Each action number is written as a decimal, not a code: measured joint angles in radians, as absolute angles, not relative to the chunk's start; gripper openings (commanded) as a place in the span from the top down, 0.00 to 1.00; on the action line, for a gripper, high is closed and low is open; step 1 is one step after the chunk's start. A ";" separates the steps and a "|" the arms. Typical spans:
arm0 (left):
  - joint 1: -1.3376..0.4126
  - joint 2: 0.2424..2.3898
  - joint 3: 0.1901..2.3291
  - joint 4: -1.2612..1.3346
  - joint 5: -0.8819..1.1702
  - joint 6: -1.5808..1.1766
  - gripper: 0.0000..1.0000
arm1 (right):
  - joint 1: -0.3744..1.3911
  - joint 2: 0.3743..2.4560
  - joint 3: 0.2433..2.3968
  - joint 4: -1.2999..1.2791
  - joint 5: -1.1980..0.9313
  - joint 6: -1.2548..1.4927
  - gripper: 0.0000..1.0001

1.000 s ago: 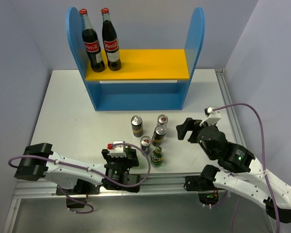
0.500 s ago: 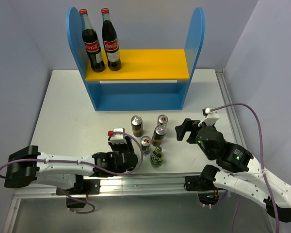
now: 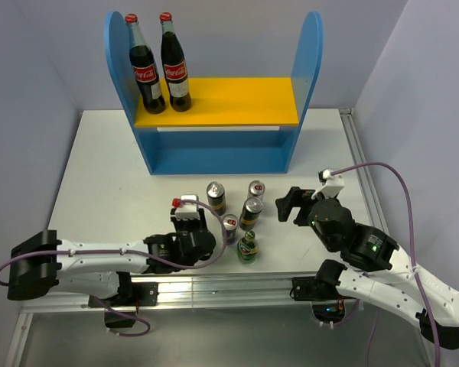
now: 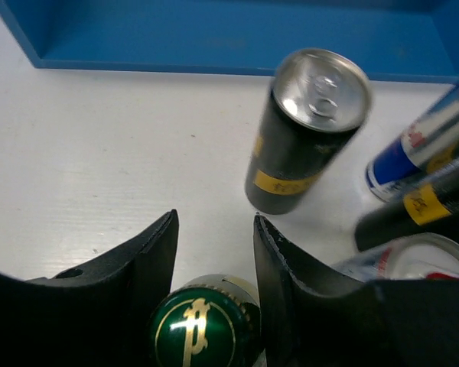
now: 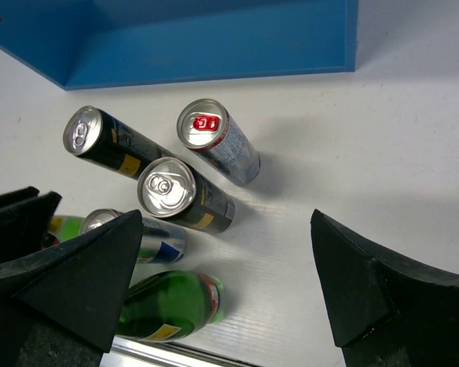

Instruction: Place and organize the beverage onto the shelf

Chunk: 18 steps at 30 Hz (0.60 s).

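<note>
My left gripper point(image 4: 214, 222) is shut on the neck of a green glass bottle point(image 4: 200, 329); its gold-marked cap shows between the black fingers. From above, the left gripper point(image 3: 190, 218) hides that bottle. To its right stand two tall dark cans point(image 3: 216, 197) point(image 3: 251, 212), two slim cans point(image 3: 255, 190) point(image 3: 229, 227) and a second green bottle point(image 3: 248, 246). My right gripper point(image 3: 287, 205) is open beside this group, with nothing between its fingers. In its wrist view the right gripper point(image 5: 226, 222) looks down on the cans and the bottle point(image 5: 168, 306). The blue shelf point(image 3: 214, 157) with its yellow board point(image 3: 237, 99) stands at the back.
Two tall red-capped cola bottles point(image 3: 148, 65) point(image 3: 174, 61) stand on the left of the yellow board. The blue lower tier point(image 4: 214, 34) lies just beyond the cans. A metal rail point(image 3: 214, 287) runs along the table's near edge, and grey walls enclose the sides.
My left gripper went from open to shut around the green bottle and moved slightly forward towards the cans. The right gripper barely shifted.
</note>
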<state>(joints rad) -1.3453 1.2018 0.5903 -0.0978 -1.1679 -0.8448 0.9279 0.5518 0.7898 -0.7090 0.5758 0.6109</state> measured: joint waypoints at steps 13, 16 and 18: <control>-0.936 1.044 0.504 0.130 -0.962 -0.504 1.00 | 0.938 0.553 0.779 -0.696 0.575 0.609 0.03; -0.830 1.115 0.526 0.192 -0.898 -0.441 1.00 | 0.942 0.553 0.779 -0.696 0.575 0.609 0.04; -0.775 1.177 0.558 0.216 -0.861 -0.404 1.00 | 0.946 0.554 0.779 -0.696 0.575 0.609 0.04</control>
